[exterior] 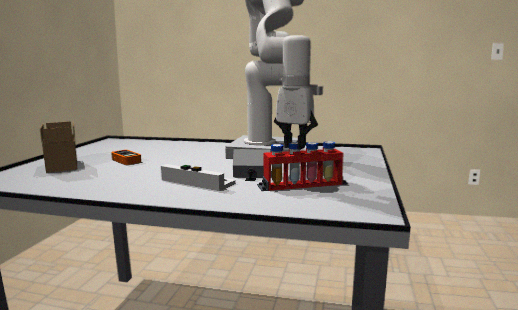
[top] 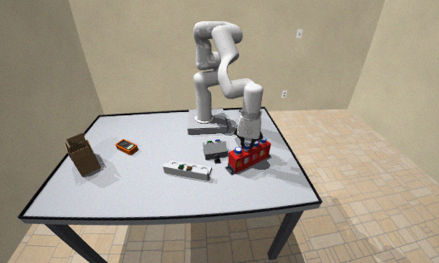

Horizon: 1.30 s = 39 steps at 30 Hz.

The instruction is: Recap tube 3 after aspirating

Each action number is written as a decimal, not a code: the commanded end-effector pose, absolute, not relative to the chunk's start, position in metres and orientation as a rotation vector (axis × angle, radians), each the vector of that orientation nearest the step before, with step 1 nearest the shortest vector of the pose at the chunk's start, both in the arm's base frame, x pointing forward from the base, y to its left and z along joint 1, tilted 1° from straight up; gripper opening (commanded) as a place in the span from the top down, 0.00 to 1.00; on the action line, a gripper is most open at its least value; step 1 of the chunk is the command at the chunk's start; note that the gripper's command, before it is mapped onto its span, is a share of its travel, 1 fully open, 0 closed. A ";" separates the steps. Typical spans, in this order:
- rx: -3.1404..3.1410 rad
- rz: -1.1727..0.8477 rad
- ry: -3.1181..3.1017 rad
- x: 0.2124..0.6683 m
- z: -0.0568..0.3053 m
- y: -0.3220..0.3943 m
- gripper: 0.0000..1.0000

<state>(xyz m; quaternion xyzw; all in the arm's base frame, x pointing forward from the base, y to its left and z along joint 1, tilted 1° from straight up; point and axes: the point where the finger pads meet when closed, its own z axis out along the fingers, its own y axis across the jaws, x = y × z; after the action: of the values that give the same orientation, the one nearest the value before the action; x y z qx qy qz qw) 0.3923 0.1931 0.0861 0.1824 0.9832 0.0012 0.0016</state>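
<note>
We find the gripper (exterior: 295, 141) lowered over the red rack (exterior: 304, 156), right of centre in the exterior view, its fingers pinching a blue cap (exterior: 294, 147), second from the left in that view. We judge this the cap of tube 3, though the numbering from the arm's base is hard to confirm. Step one, unscrewing, appears in hand. The cap tray (exterior: 191, 176) lies left of the rack on the tabletop (exterior: 134, 200), its nests not visible here. Next we would expect turning, lifting, then carrying the cap to nest 3.
</note>
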 end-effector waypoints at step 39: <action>2.005 0.018 2.429 0.394 0.088 0.194 0.54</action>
<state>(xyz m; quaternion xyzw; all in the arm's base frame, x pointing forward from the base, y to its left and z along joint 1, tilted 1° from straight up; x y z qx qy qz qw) 0.3921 0.1929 0.0861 0.6013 0.7990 0.0002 0.0001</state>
